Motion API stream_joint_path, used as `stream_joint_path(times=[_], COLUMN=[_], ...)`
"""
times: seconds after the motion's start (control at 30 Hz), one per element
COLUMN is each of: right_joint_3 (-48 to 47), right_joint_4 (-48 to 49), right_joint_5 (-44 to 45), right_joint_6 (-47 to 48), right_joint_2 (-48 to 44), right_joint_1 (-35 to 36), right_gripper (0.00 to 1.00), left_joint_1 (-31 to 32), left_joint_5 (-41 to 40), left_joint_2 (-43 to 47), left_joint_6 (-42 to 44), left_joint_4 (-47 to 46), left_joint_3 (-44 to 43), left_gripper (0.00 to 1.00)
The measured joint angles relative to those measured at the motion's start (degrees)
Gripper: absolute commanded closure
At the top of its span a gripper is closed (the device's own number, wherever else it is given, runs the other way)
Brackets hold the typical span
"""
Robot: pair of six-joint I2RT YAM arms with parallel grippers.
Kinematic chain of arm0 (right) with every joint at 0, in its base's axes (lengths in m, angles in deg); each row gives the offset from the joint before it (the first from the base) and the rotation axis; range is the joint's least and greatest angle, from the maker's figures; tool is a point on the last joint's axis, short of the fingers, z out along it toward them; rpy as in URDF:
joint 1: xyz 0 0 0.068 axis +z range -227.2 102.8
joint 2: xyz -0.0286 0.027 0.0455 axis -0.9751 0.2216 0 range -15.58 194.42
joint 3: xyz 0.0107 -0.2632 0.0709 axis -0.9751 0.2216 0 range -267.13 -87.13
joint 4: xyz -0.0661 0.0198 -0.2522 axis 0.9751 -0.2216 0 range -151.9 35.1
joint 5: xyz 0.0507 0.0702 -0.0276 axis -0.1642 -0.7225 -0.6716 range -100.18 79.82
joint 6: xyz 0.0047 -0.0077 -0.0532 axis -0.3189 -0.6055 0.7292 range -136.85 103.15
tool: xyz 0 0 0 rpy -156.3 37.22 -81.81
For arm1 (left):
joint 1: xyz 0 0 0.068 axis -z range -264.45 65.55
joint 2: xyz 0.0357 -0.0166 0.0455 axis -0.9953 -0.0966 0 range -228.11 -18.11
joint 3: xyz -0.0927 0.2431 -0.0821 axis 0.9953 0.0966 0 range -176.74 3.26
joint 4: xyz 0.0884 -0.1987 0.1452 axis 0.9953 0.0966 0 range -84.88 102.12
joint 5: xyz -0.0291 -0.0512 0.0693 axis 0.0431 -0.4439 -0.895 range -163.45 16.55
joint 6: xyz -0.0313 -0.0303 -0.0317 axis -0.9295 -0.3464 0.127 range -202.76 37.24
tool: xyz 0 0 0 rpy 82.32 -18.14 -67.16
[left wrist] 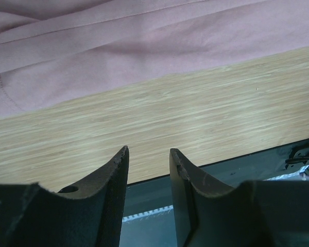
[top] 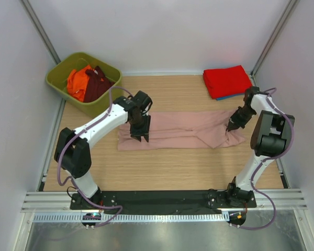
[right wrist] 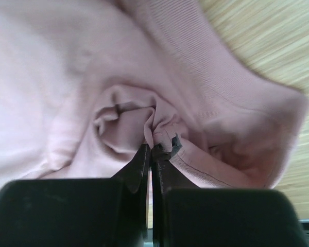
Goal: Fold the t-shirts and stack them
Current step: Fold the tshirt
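Observation:
A dusty-pink t-shirt [top: 180, 130] lies folded lengthwise in a long strip across the middle of the table. My right gripper [top: 230, 127] is down on its right end, shut on a bunched pinch of the pink cloth [right wrist: 159, 128]. My left gripper [top: 141, 137] hovers over the shirt's left end, open, with nothing between its fingers; in its wrist view the pink t-shirt [left wrist: 118, 46] lies beyond the fingertips [left wrist: 124, 152]. A folded red t-shirt [top: 226, 80] rests on a blue one [top: 231, 96] at the back right. Orange [top: 78, 82] and maroon [top: 97, 83] t-shirts sit crumpled in the bin.
An olive-green bin [top: 63, 86] stands at the back left corner. Bare wooden tabletop [top: 172, 167] runs in front of the pink shirt. White walls close in the sides and back, and a black base rail [top: 162, 198] runs along the near edge.

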Motion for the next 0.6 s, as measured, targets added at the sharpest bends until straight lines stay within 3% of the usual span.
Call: stream_joint_path(times=[0.17,0.4,0.5,0.53,0.6], right_joint_3=[-3.04,-6.03,-4.07,-3.26,-1.99], right_joint_4=[-0.98,-2.34,-2.36,-2.43,-2.56], right_joint_5=[-4.28,-0.68,1.53,2.05,2.89], right_joint_6=[-2.89,-2.19,-1.46,-1.27,-0.72], right_joint_2=[-0.04,-0.04,-0.26,-0.28,-0.28], right_joint_1=[0.02,0.04,-0.17,-0.24,-0.44], right_gripper=[0.95,0.94,0.89,0.80,0.73], left_joint_1=[0.00,0.00,0.00,0.00,0.00], left_joint_5=[0.02,0.02,0.02,0.02,0.04], left_joint_2=[-0.35,-0.20,0.42,0.59,0.74], left_joint_6=[0.44,0.48,0.42,0.39,0.37], left_joint_4=[0.02,0.00,-0.04,-0.02,-0.07], left_joint_3=[-0.13,0.00,0.68,0.96,1.31], left_gripper=[0.61,0.61,0.61,0.61,0.61])
